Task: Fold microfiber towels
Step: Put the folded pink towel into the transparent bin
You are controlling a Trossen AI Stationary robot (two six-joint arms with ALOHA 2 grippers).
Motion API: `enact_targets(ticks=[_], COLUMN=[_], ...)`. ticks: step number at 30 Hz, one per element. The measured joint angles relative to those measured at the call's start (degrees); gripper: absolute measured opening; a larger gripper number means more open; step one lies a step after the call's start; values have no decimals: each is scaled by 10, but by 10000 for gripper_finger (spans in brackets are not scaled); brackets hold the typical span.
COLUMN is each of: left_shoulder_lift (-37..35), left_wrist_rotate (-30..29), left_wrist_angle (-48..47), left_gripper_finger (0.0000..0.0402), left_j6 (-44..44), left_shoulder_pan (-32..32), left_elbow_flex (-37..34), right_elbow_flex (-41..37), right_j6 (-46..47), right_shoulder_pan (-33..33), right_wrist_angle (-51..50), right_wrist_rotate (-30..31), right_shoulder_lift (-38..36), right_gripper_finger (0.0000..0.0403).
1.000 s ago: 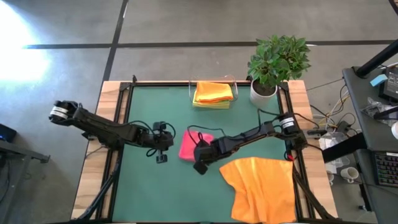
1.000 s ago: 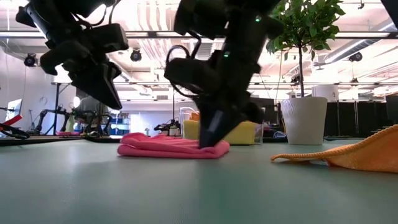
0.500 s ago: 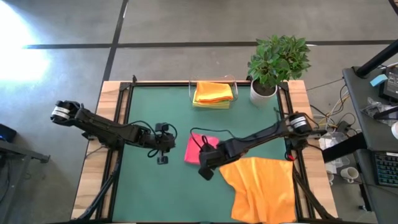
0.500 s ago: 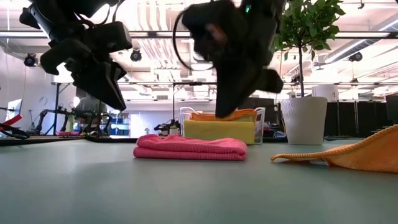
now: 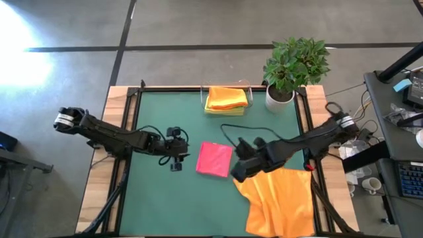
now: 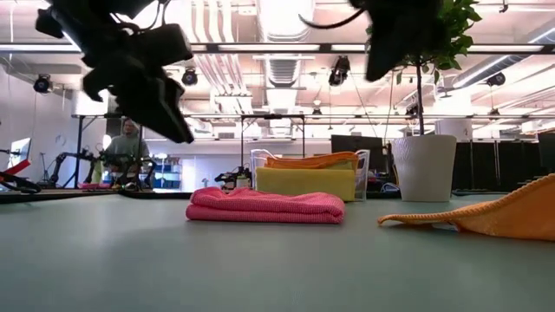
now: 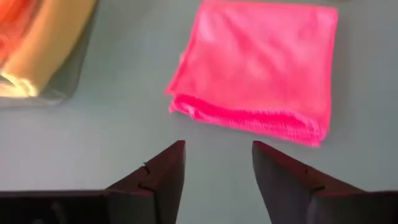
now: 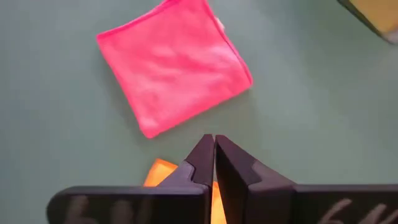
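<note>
A folded pink towel lies flat on the green mat, near its middle; it shows again in the left wrist view and the right wrist view. My left gripper hovers just left of it, open, nothing between its fingers. My right gripper hangs shut and raised just right of the pink towel, over the far edge of a spread orange towel. That orange towel lies rumpled at the near right. A folded orange towel rests on a folded yellow one at the far edge.
The folded orange and yellow towels sit in a clear bin at the far middle. A potted plant in a white pot stands at the far right corner. The spread orange towel reaches the table's near edge.
My right gripper has left the pink towel, rising and moving toward the table's right edge, above the orange towel's corner. The pink towel slid a little to the right early on and now lies still, folded. My left gripper has drifted slightly toward the pink towel.
</note>
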Motion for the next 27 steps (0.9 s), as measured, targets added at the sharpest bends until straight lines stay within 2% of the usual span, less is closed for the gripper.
enact_targets(ticks=[2,8,17,22,27], left_shoulder_lift=[0,0,22,70,130], left_wrist_rotate=[11,98,246,323,387], left_wrist_angle=[18,62,130,155,169], left_gripper_finger=[174,176,176,176,176], left_j6=[0,-35,-143,-205,-241], left_shoulder_pan=[14,70,171,205,213], left_elbow_flex=[0,-7,-23,-22,-21], right_elbow_flex=[-28,-140,-314,-358,-360], right_j6=[23,114,131,145,144], right_shoulder_pan=[11,26,10,-18,-52], right_wrist_angle=[-1,41,355,437,455], right_wrist_rotate=[14,28,28,23,-12], right_shoulder_lift=[-26,-90,-155,-153,-138], right_gripper_finger=[8,8,9,21,67])
